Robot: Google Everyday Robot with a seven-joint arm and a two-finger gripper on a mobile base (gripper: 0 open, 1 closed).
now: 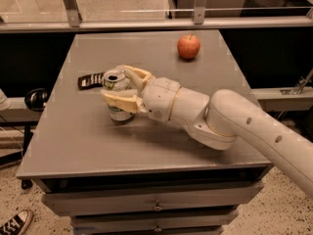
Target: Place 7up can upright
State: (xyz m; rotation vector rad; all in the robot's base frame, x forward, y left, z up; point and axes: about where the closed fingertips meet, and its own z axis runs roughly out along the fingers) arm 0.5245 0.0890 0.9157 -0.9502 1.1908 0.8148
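The 7up can (119, 112) stands upright on the grey table (98, 141), left of the middle, its silver top with the pull tab facing up. My gripper (113, 82) reaches in from the right and is letting go of the can between its two cream fingers. One finger (122, 102) crosses the near side of the can, and the other lies along its far side. The can's base rests on the tabletop.
A red apple (188, 46) sits at the back right of the table. A small black packet (90, 80) lies just left of and behind the can. A glass rail runs behind the table. Drawers sit below its front edge.
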